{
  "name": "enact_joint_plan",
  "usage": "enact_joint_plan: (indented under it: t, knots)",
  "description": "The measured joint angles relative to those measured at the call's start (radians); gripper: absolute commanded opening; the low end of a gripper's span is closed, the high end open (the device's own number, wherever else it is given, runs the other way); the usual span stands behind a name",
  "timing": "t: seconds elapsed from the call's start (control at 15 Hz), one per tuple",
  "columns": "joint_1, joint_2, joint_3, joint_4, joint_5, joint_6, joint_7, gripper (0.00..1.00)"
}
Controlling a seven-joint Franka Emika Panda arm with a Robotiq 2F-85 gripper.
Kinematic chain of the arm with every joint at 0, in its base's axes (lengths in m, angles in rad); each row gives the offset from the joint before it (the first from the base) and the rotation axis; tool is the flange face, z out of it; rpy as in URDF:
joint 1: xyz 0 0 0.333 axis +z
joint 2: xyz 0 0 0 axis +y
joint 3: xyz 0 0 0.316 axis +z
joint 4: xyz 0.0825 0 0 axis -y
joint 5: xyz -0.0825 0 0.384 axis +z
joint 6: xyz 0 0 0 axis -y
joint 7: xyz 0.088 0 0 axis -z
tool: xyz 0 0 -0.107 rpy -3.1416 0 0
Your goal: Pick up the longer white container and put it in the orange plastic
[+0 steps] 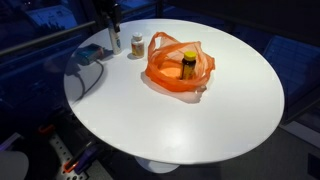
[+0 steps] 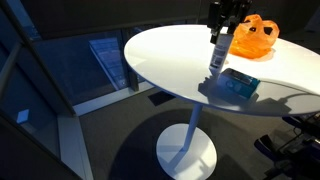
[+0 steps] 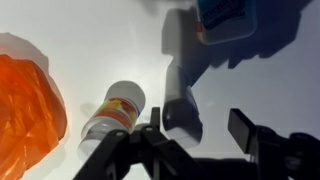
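Observation:
The longer white container (image 3: 180, 85) stands upright near the table's edge and also shows in both exterior views (image 1: 113, 42) (image 2: 217, 55). My gripper (image 3: 197, 122) is open just above it. The left finger is next to the container's top and there is a gap to the right finger. The gripper also shows in both exterior views (image 1: 112, 28) (image 2: 221, 32). The orange plastic bag (image 1: 178, 68) lies open mid-table with a brown bottle (image 1: 188, 65) inside. The bag also shows in the wrist view (image 3: 25, 110) and in an exterior view (image 2: 252, 38).
A shorter white bottle with an orange label (image 3: 115, 108) stands between the long container and the bag, and shows in an exterior view (image 1: 137, 45). A flat blue packet (image 2: 238, 82) lies near the table's edge (image 2: 165, 85), close to the container.

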Motion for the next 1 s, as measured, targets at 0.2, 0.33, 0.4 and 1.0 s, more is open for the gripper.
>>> enact_joint_plan:
  t: [0.2,0.33,0.4,1.0]
  knots:
    - [0.006,0.001,-0.011,0.006,-0.001,-0.002,0.000,0.18]
    - [0.007,-0.004,-0.016,0.011,-0.001,-0.007,0.000,0.11]
    - [0.007,-0.008,-0.019,0.015,-0.001,-0.014,0.000,0.11]
    - [-0.003,-0.151,-0.047,0.038,0.006,-0.107,-0.002,0.11]
